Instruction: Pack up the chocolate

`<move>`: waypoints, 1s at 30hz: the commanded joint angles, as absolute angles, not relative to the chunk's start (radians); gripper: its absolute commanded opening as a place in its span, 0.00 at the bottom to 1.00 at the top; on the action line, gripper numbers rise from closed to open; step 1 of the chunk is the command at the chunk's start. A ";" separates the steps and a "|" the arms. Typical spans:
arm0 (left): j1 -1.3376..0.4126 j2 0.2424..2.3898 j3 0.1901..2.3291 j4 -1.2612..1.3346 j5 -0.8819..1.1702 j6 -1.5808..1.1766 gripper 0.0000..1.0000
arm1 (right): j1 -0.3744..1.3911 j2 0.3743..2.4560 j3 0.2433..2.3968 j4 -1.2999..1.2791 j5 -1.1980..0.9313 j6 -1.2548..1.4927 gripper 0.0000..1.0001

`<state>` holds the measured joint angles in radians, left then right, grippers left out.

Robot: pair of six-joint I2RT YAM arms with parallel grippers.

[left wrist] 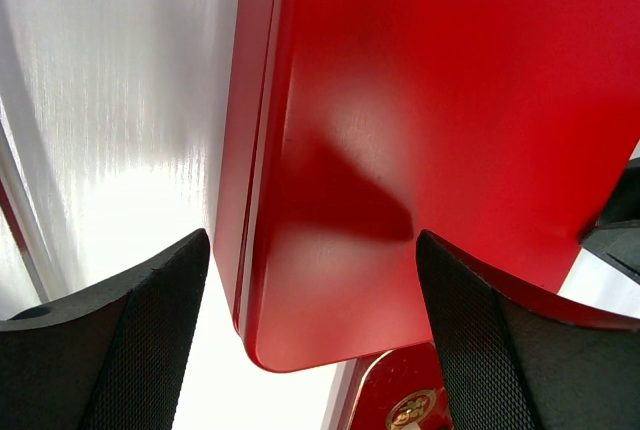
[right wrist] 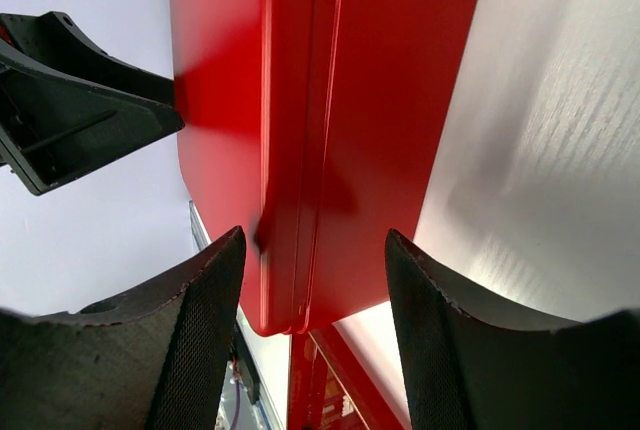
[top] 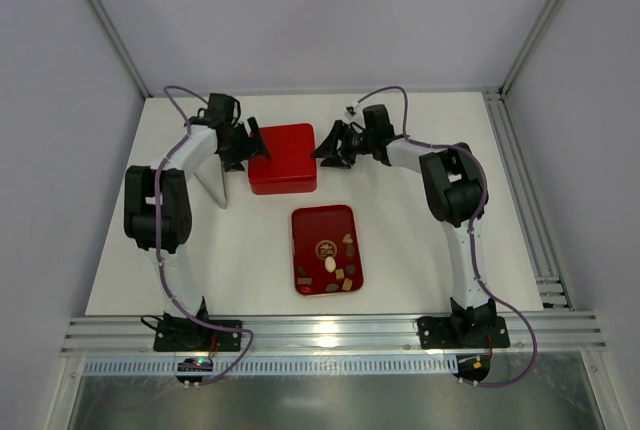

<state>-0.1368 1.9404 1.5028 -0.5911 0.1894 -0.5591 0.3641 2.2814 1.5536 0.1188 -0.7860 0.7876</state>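
Top external | chocolate (top: 331,264) scattered on tray (top: 315,222) | tray long axis near-far

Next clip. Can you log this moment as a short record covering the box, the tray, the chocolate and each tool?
box: red box, lid on, at the far middle of the table
tray: red tray, nearer the arm bases, apart from the box
contents: chocolate in several pieces on the tray, brown, tan and one cream oval
left: left tool open, jaws straddling the box's left edge
right: right tool open, jaws straddling the box's right edge
packing: no pieces visible in the box
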 commanded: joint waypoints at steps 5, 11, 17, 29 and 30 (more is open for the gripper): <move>-0.147 1.934 1.471 -0.595 0.169 -0.561 0.82 | 0.387 2.186 1.525 0.100 -0.743 0.742 0.60; -0.152 1.907 1.405 -0.568 0.167 -0.591 0.78 | 0.400 2.152 1.479 0.106 -0.715 0.735 0.60; -0.159 1.890 1.355 -0.540 0.166 -0.620 0.74 | 0.413 2.141 1.456 0.103 -0.703 0.730 0.59; -0.166 1.934 1.479 -0.601 0.161 -0.592 0.78 | 0.407 2.166 1.468 0.088 -0.683 0.726 0.58; -0.166 1.948 1.498 -0.612 0.163 -0.583 0.78 | 0.407 2.171 1.479 0.084 -0.681 0.721 0.58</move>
<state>-0.1596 1.9179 1.4292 -0.5537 0.1898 -0.6167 0.4084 2.1998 1.4544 0.0887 -0.7120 0.7551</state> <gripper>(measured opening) 0.779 0.587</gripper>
